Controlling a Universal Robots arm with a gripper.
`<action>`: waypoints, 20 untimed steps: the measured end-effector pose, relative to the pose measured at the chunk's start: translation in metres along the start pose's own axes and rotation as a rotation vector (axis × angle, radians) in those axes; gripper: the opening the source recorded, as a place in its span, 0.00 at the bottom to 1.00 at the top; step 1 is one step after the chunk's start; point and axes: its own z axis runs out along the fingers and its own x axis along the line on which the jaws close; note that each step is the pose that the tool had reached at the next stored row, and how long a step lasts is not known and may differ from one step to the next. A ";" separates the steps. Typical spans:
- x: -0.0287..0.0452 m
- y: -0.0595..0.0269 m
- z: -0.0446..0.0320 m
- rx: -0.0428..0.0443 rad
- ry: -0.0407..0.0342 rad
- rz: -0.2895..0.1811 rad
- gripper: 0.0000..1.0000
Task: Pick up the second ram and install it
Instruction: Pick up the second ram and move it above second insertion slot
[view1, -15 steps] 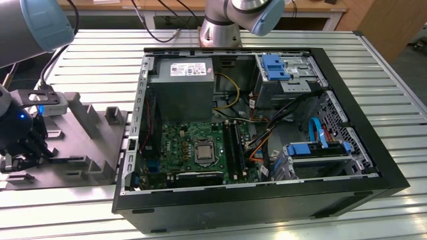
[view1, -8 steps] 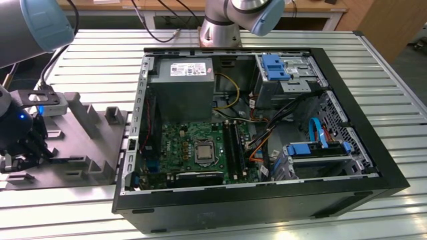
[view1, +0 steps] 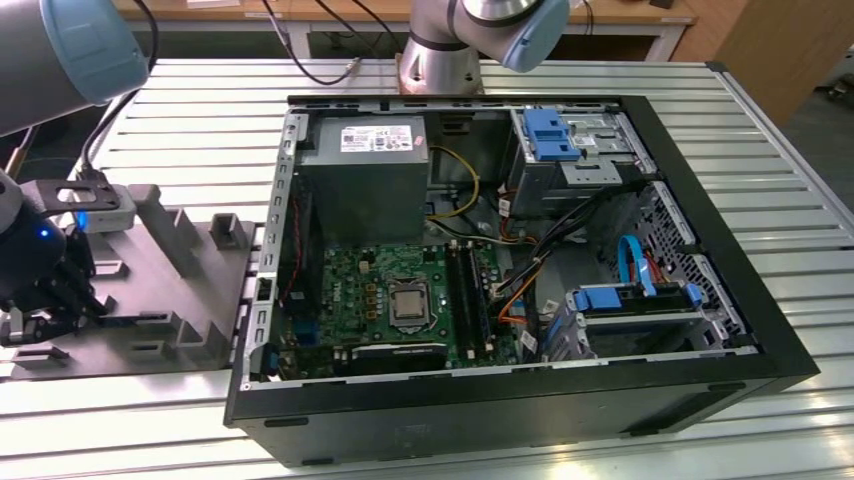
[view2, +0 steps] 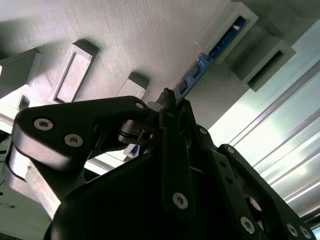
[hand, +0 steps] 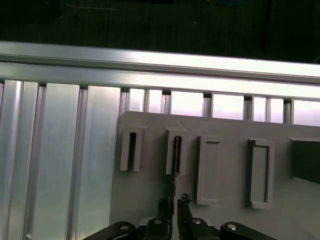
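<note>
The second ram is a thin blue stick whose far end sits in a slot of the grey holder plate. My gripper is shut on its near end, the black fingers pressed against both faces. In the first wrist view the ram is seen edge-on, running from a raised slot down to my gripper. In the exterior view my gripper hangs over the holder plate at the exterior view's left, beside the open computer case. The motherboard lies inside, with black slot rails next to the processor socket.
The holder plate carries several raised blocks and empty pockets. In the case are a grey power supply, blue-tabbed drive cages and loose cables. Everything rests on a slatted aluminium table. A second arm's base stands behind the case.
</note>
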 end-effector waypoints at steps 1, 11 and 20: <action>0.0000 0.0000 0.0000 0.0001 -0.0001 0.000 0.21; 0.0000 0.0000 0.0000 0.0001 -0.0001 0.001 0.21; 0.0000 0.0000 0.0000 0.0000 -0.0001 0.001 0.13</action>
